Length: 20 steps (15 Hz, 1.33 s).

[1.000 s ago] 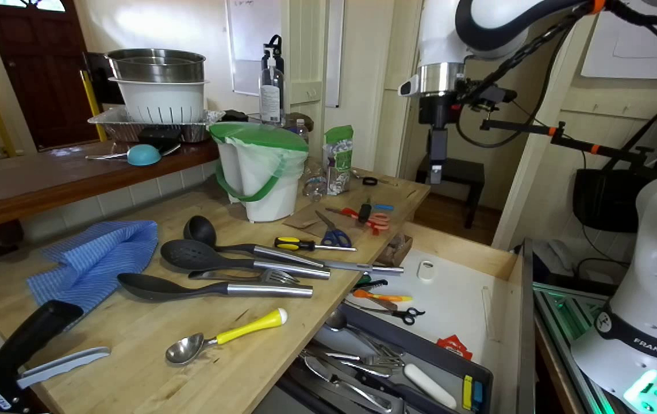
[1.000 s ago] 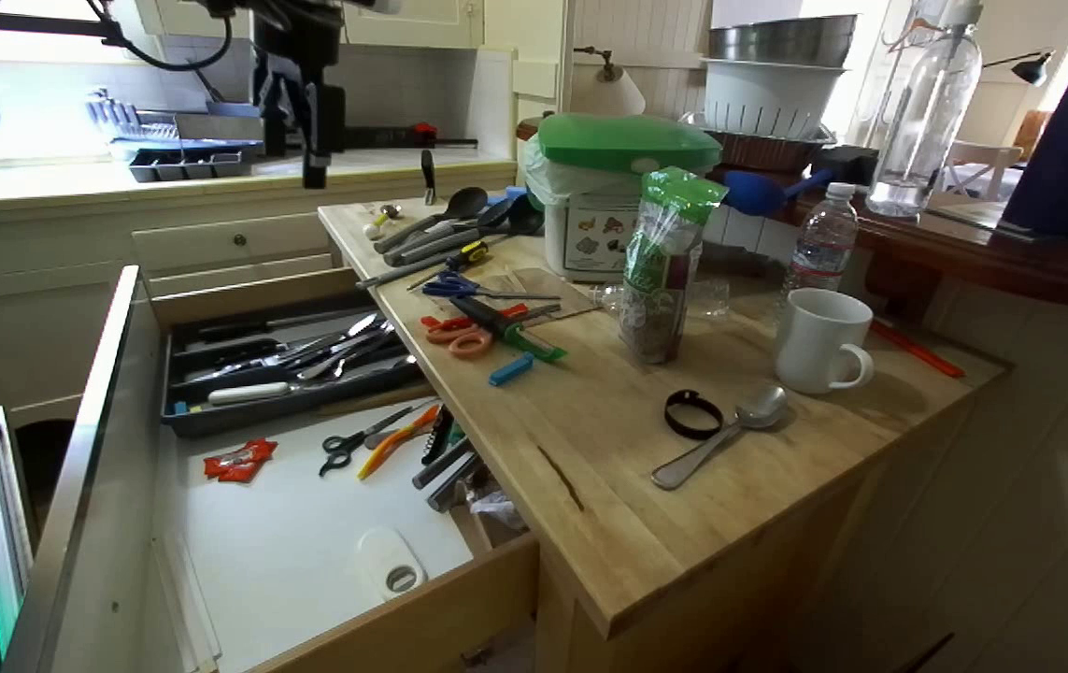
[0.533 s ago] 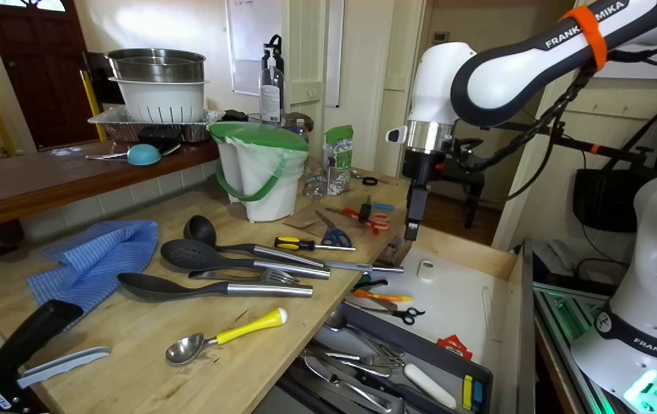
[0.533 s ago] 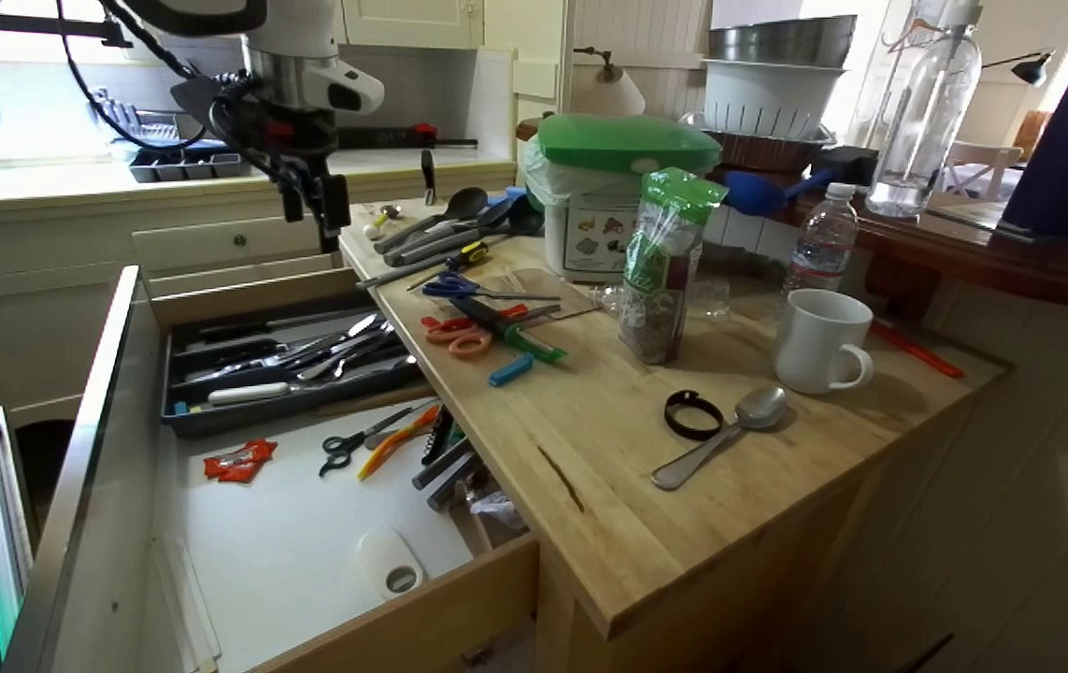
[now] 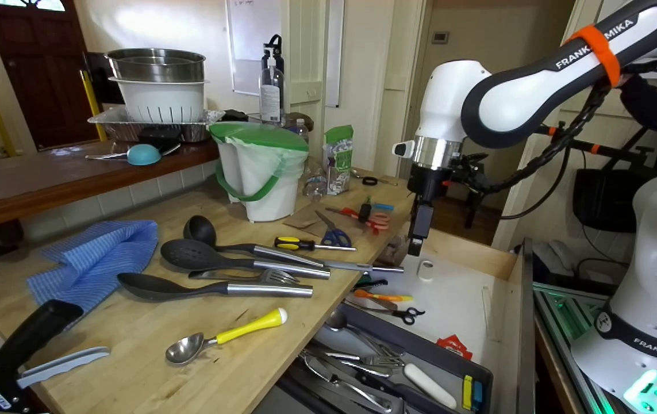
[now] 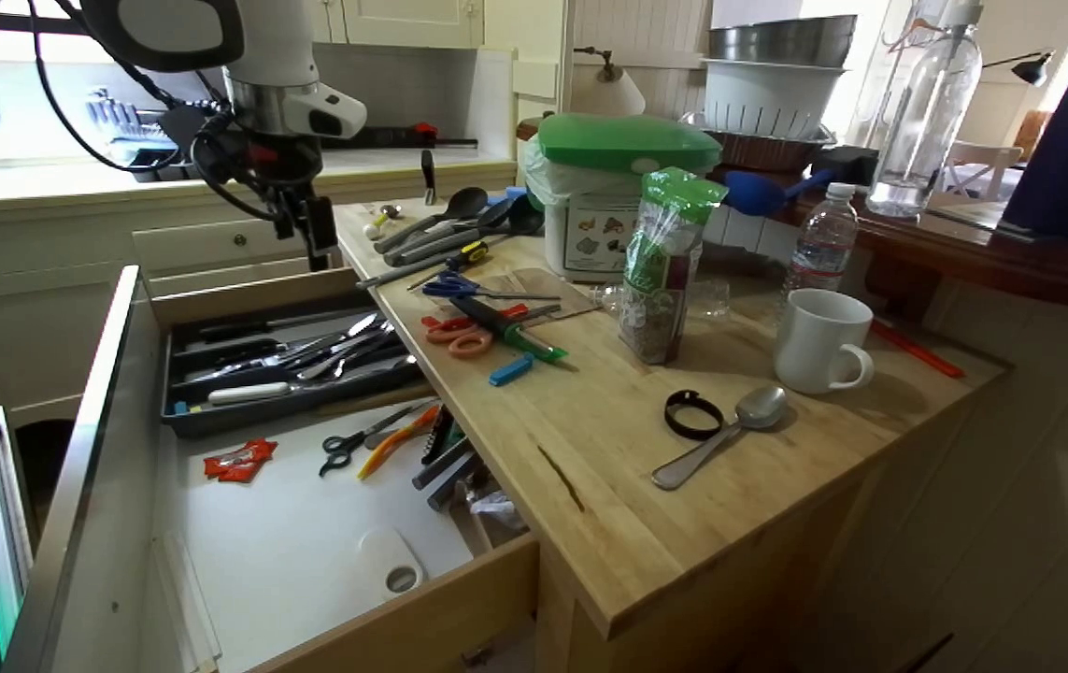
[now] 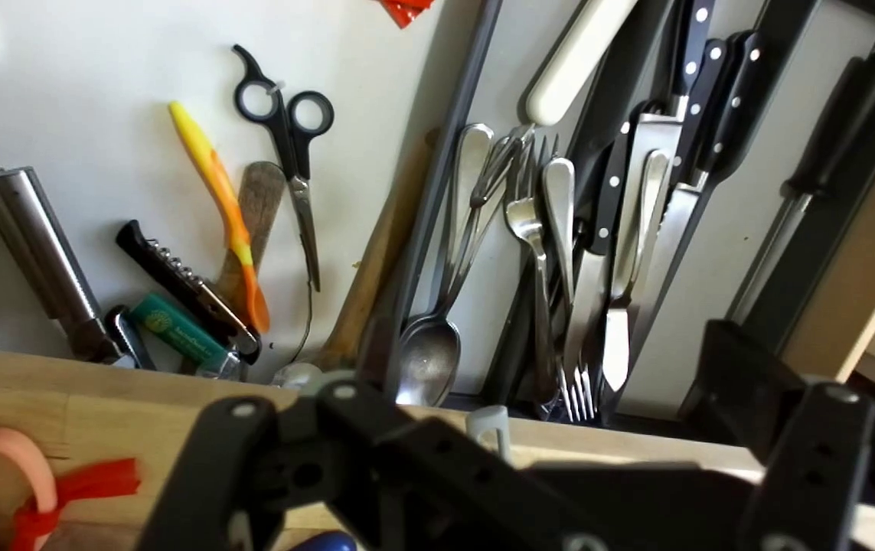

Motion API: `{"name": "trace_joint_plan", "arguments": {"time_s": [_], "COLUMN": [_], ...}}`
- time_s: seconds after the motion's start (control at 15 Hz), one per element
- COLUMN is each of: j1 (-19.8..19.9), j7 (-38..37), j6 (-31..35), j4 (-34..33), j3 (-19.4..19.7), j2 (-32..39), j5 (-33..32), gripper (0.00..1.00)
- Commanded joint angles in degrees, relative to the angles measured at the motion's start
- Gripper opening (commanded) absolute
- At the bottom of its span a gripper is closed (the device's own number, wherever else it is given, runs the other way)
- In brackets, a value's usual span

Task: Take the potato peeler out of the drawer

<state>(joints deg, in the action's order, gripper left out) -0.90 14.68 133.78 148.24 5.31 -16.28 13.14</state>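
The light-wood drawer [image 5: 466, 248] stands open under the countertop; it shows in both exterior views [image 6: 431, 612] and in the wrist view [image 7: 123, 69]. I cannot pick out the potato peeler for certain. An orange-and-yellow utensil [image 7: 215, 180] lies on the drawer floor beside black scissors [image 7: 284, 126]. A white-handled utensil [image 7: 579, 65] lies in the cutlery tray, its working end out of frame. My gripper [image 5: 414, 247] hangs pointing down above the drawer near the counter edge. In the wrist view its fingers [image 7: 556, 344] are apart, with nothing between them.
The grey cutlery tray [image 7: 448, 138] holds spoons, forks and knives. The wooden countertop [image 6: 627, 514] overhangs part of the drawer. On it lie black ladles [image 5: 202, 256], scissors [image 5: 335, 237], a green-lidded bin [image 5: 262, 172] and a mug [image 6: 818, 341]. The drawer's front panel [image 6: 90, 467] stands near the robot base.
The arm has come down from well above the countertop to a low position over the drawer. In the last half second it has moved only slightly lower. Nothing in the drawer has moved.
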Motion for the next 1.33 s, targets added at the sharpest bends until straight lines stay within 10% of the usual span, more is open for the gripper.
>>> {"name": "trace_joint_plan", "arguments": {"time_s": [0.0, 0.4, 1.27], "j1": [0.39, -0.62, -6.12], "j7": [-1.99, -11.01, -10.45], "j6": [3.07, 22.86, 32.32], "j4": [1.13, 13.69, 10.68], "j3": [-0.78, -3.99, -9.12], "j2": [0.34, 0.17, 21.86], "j5": [-1.24, 0.32, 13.77], "gripper": [1.00, 1.00, 1.00]}}
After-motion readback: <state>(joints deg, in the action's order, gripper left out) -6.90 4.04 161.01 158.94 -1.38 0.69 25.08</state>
